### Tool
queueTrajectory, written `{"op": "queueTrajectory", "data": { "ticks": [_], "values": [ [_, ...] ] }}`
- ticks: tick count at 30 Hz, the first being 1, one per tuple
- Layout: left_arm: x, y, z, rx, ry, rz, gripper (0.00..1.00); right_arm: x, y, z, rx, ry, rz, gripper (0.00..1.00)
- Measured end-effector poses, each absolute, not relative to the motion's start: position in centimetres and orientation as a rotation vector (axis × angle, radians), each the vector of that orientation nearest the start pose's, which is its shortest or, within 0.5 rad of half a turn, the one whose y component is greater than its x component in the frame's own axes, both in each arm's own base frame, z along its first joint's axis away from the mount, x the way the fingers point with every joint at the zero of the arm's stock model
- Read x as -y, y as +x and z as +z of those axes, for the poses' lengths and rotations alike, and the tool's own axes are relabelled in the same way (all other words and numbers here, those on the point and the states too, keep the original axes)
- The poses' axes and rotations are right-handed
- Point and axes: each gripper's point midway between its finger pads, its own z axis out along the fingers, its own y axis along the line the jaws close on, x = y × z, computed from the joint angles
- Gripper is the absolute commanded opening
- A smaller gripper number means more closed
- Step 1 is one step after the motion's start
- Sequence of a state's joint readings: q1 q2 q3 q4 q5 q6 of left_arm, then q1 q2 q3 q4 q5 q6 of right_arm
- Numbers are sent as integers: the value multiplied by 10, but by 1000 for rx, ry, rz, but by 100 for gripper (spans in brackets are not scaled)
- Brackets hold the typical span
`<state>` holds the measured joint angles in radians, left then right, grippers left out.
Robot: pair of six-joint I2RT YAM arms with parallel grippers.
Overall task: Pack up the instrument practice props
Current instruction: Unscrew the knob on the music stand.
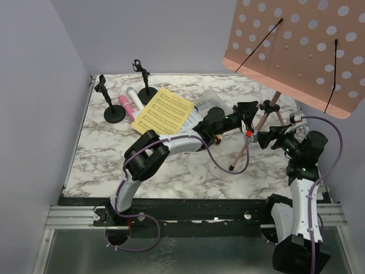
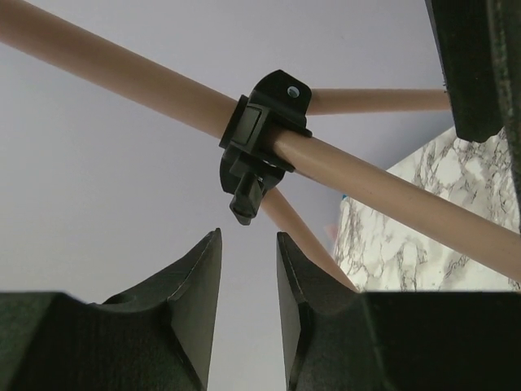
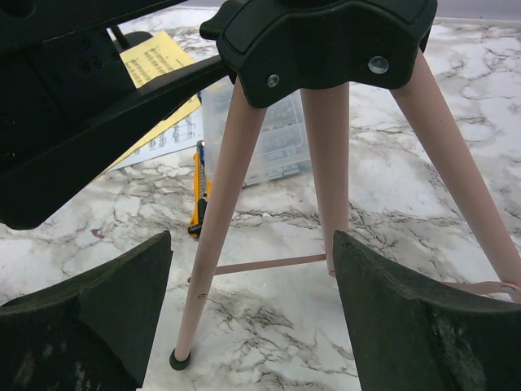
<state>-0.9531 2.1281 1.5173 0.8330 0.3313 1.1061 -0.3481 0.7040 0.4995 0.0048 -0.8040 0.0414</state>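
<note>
Two grippers: both are at the tripod of the music rack [image 1: 296, 51], on the right side of the table [image 1: 188, 171].
Left gripper [image 2: 248, 236]: fingers are a narrow gap apart with nothing between them. The black clamp [image 2: 260, 138] on the pink tube sits just past the tips.
Right gripper [image 3: 252, 244]: jaws are spread wide and holding nothing. I see the tripod legs [image 3: 220, 228] beyond the gap, with no contact.
Rack look: pink perforated panel with two thin black wire arms across it, a black hub [image 3: 326, 41], three pink legs with black feet, and thin braces between the legs.
Rack axis: standing on its legs with the long axis up. The panel is at the top, close to the overhead camera. I can't tell any lean.
Other props: yellow sheet [image 1: 163, 110] lies over the white sheet [image 1: 194, 118]. Pink microphone [image 1: 125, 107] and white microphone [image 1: 134, 97] lie side by side. Left mic holder [image 1: 114, 113] and far mic holder [image 1: 147, 93] stand upright at far left.
Non-task: clear box [image 3: 277, 138] and utility knife [image 3: 198, 195] lie just behind the legs.
Room: the right wall [image 1: 353, 148] is near the rack. Bare marble shows at near left and centre.
</note>
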Motion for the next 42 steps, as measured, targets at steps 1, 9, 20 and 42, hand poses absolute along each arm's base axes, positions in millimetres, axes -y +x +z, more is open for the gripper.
{"op": "queueTrajectory", "data": {
  "ticks": [1, 9, 20, 42],
  "values": [
    [539, 355, 284, -447, 1286, -98, 31, -34, 282, 214, -1716, -241, 483, 84],
    [543, 348, 287, -426, 1289, -120, 30, -34, 282, 214, -1716, -241, 483, 84],
    [553, 338, 297, -394, 1288, -147, 27, -34, 282, 214, -1717, -241, 484, 84],
    [556, 345, 291, -485, 1277, -209, 5, -34, 282, 214, -1716, -241, 484, 84]
  ]
}}
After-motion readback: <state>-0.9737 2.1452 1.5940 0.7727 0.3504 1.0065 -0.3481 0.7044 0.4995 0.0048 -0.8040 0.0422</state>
